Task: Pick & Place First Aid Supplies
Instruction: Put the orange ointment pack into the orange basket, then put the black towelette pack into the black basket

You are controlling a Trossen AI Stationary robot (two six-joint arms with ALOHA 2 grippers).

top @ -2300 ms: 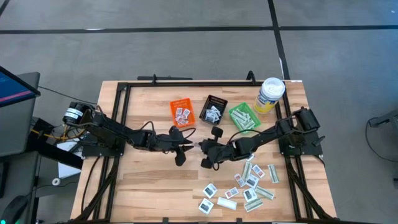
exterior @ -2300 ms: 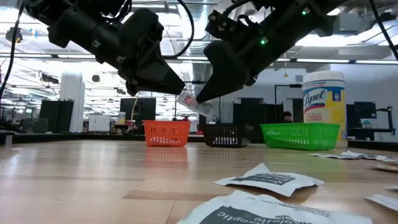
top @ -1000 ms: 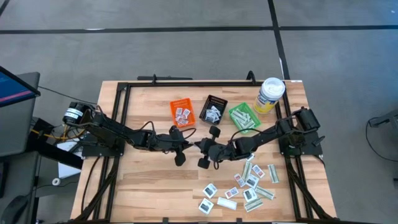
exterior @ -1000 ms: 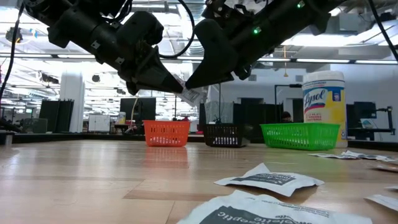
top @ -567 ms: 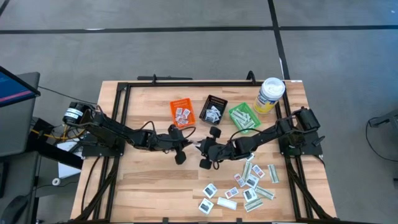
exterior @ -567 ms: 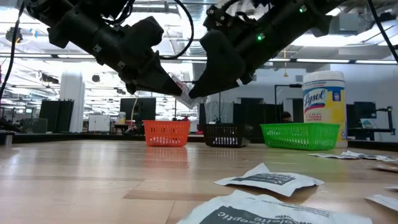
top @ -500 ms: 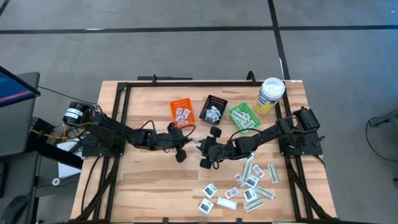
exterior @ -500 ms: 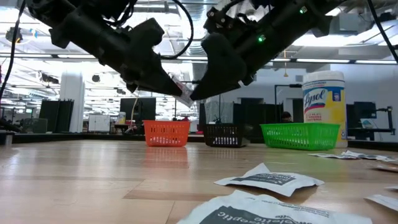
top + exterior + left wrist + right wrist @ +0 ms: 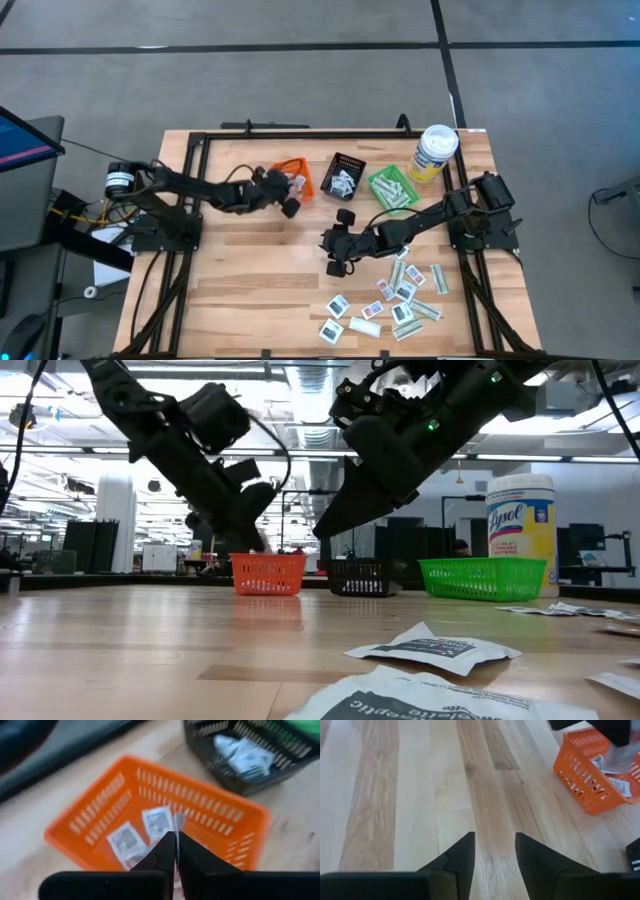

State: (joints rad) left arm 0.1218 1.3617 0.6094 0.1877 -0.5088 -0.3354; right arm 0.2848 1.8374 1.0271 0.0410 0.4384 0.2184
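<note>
Packet [image 9: 176,827], white w/ print, sits pinched edge-on between left gripper [image 9: 176,851] fingertips, hanging directly over orange bin [image 9: 125,785]; two like packets lie flat on its floor. So drop looks straight down, no sideways shift needed. In high view left gripper [image 9: 290,196] is at the bin's 8 o'clock rim. Right gripper [image 9: 494,851] is spread apart, empty, over bare table [image 9: 395,795] centre, bin at its 10 o'clock. Canister [image 9: 520,530] reads "Lysol". Packet print unreadable.
</note>
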